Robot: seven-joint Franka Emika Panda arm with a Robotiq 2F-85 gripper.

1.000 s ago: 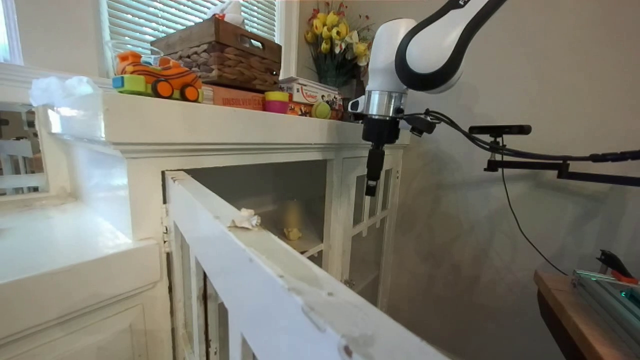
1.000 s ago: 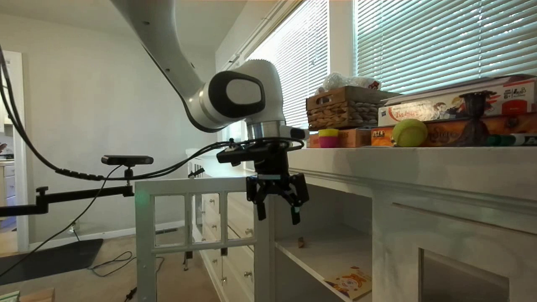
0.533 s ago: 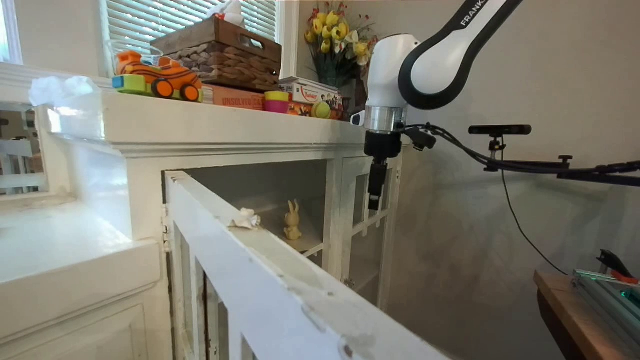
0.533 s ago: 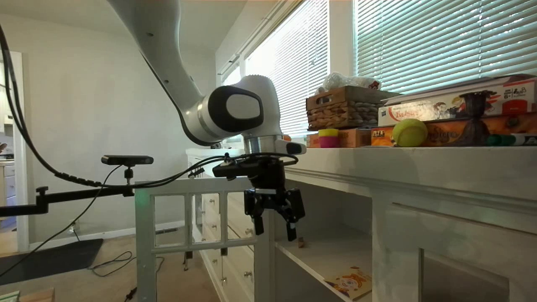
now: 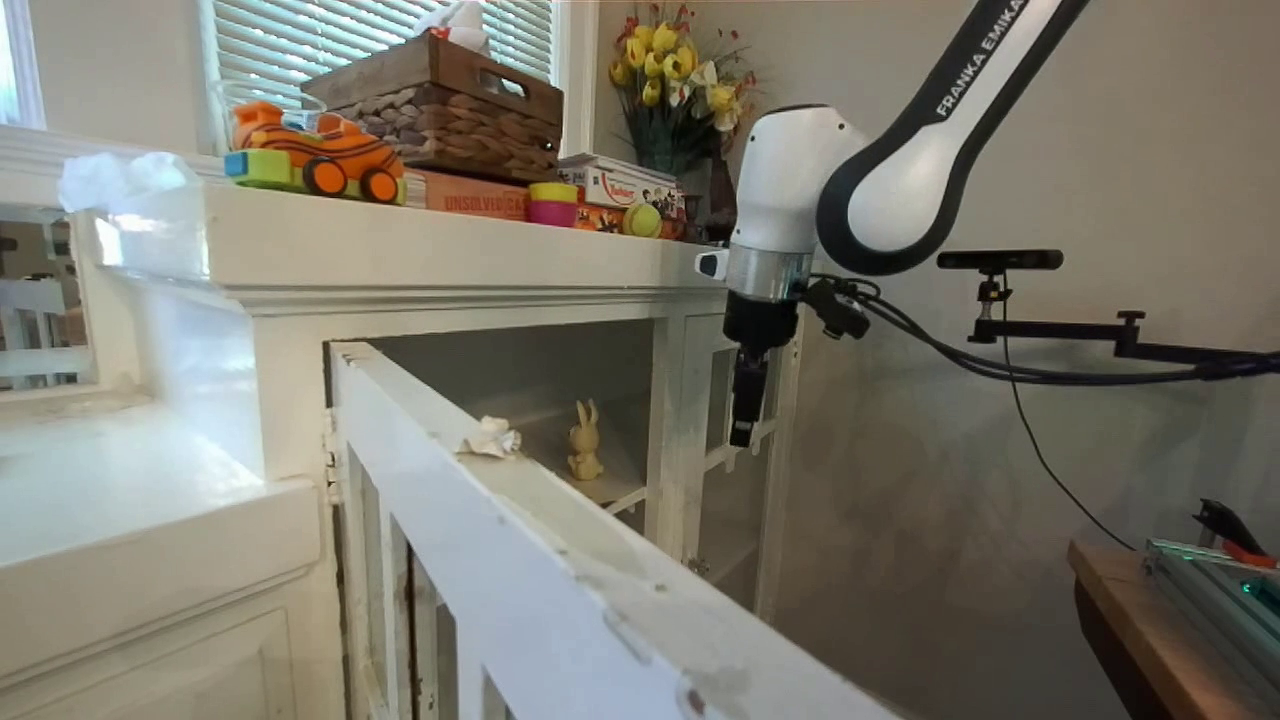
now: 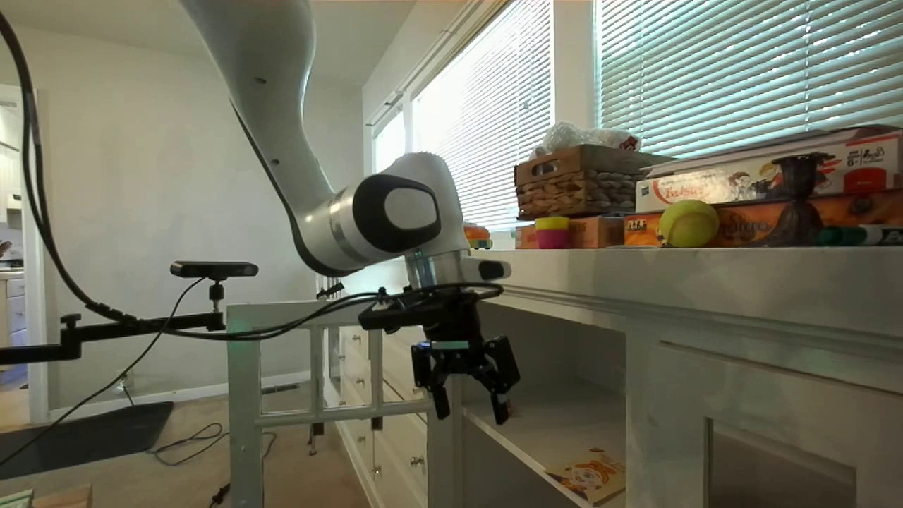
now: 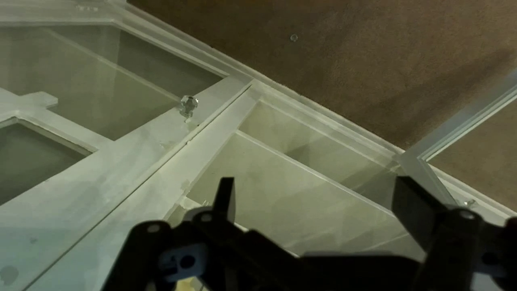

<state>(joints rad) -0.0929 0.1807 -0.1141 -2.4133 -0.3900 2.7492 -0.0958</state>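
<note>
A: Entry one. Your gripper (image 6: 471, 413): black, fingers spread wide, nothing between them, pointing down in both exterior views.

B: Entry two. Shelf (image 6: 557, 423), nearest the gripper: at 3 o'clock from it in an exterior view, beyond the fingertips in the wrist view; you cannot tell the gap. All hours here read from the gripper.

A: Risks, should you move carelessly?

B: Open door (image 7: 464, 125), 2 o'clock in the wrist view: a sideways swing could knock your fingers on its frame. Cable (image 6: 243, 336), 10 o'clock in an exterior view: might snag on that door if you drop or twist the arm (image 6: 395, 212). Ledge (image 6: 677, 282), 2 o'clock there: could block you if you drive inward too high. Rabbit (image 5: 585, 440), upright on the shelf, 9 o'clock in an exterior view: probably tips at a light brush. Scrap (image 5: 490, 437), atop the open door: may fall if you jolt it.

A: Materials and shapes, for your record?

B: Open door: white paint, chipped along the top. Knob (image 7: 188, 106), 10 o'clock in the wrist view: clear, faceted. Rabbit: pale yellow, rounded, long-eared. Scrap: crumpled, off-white, paper-like. In an exterior view: card (image 6: 591, 478), 4 o'clock, flat, orange-printed; basket (image 6: 564, 190), 1 o'clock, wooden rim, coarse woven sides; ball (image 6: 690, 224), 2 o'clock, round, fuzzy-looking, yellow-green.
</note>
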